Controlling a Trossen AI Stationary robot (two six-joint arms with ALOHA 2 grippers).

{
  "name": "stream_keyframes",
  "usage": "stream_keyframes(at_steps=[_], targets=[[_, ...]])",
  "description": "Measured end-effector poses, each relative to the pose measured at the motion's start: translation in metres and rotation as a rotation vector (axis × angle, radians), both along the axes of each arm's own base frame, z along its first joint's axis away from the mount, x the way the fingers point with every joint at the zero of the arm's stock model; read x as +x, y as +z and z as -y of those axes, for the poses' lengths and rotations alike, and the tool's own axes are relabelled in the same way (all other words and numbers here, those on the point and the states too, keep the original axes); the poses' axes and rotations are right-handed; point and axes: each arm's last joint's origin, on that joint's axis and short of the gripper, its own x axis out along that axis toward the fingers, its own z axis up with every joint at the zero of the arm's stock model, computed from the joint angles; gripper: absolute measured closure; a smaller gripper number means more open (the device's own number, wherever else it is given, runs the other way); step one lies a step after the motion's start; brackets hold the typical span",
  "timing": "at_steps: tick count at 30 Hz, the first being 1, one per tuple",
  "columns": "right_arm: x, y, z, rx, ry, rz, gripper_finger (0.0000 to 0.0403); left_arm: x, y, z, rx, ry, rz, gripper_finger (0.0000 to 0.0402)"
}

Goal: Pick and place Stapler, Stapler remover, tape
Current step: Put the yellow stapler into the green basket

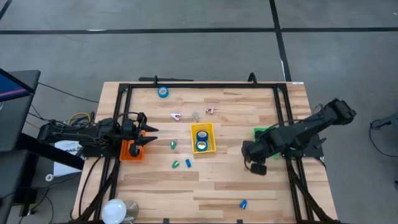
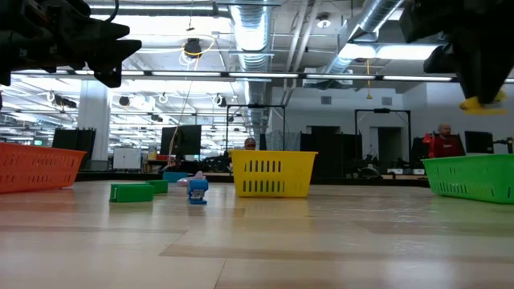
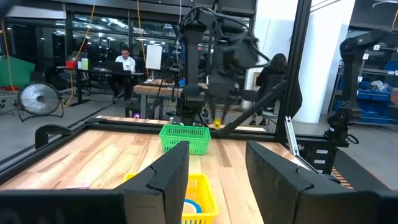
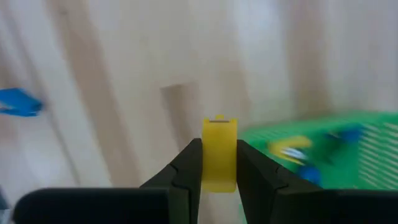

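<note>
My right gripper (image 1: 258, 163) hangs above the table just beside the green basket (image 1: 264, 132), shut on a small yellow stapler (image 4: 219, 152); the low view shows the stapler (image 2: 482, 103) high over the basket (image 2: 474, 178). My left gripper (image 1: 149, 135) waits open at the table's left, over the orange basket (image 1: 130, 150). Two blue tape rolls lie in the yellow basket (image 1: 203, 138); another tape roll (image 1: 163, 92) lies flat near the far edge. Three pale staple removers (image 1: 176, 116), (image 1: 209, 110) rest on the wood. My right gripper pinches the yellow stapler by its two opposite sides (image 4: 219, 167) between the two fingers (image 4: 186, 168). The fingers come from above, pointing down. The stapler is lifted clear of the table, one end (image 4: 219, 122) sticking out past the fingertips.
Small green and blue blocky pieces (image 1: 174, 144), (image 1: 176, 164), (image 1: 188, 163), (image 1: 243, 203) are scattered on the wood. The green basket (image 4: 348, 155) holds yellow and blue pieces. A white round thing (image 1: 115, 211) stands at the near left corner. A black frame (image 1: 205, 86) rims the table.
</note>
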Motion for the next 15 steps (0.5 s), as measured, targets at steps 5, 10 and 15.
stream_keyframes(at_steps=[5, 10, 15], targets=[[-0.014, 0.011, 0.026, -0.025, -0.087, -0.02, 0.033, 0.0, 0.0, 0.0, 0.0, 0.0, 0.0, 0.0252], [-0.024, 0.003, 0.046, -0.025, -0.181, -0.05, 0.033, 0.0, 0.0, 0.0, 0.0, 0.0, 0.0, 0.0252], [-0.03, -0.01, 0.063, -0.031, -0.283, -0.099, 0.033, 0.0, 0.0, 0.0, 0.0, 0.0, 0.0, 0.0252]])
